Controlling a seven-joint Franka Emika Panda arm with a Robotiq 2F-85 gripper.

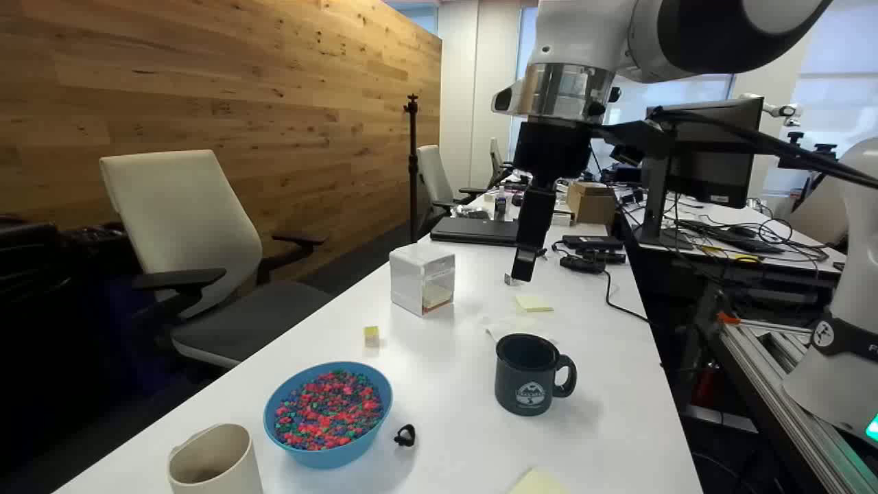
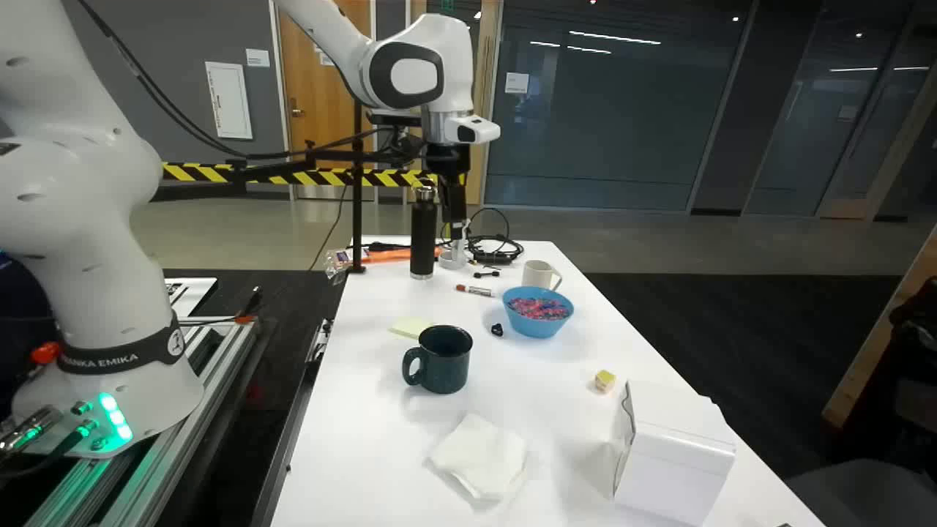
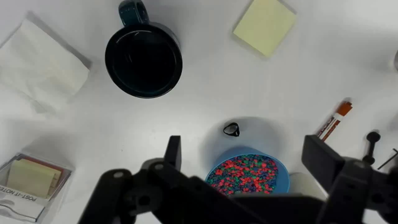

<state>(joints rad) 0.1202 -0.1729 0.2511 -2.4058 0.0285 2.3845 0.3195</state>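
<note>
At five o'clock in the wrist view, the round blue plastic-looking bowl (image 3: 283,179) of small multicoloured bits (image 3: 244,174) sits untouched between the spread, empty fingers of the black two-fingered gripper (image 3: 243,153), so any grasp seems left to do.

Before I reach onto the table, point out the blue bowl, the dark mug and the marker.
Blue bowl (image 2: 536,327): in an exterior view, on its outer wall.
Dark mug (image 1: 525,381): in an exterior view, on the side of its body.
Marker (image 3: 333,124): in the wrist view, on its barrel.
</note>
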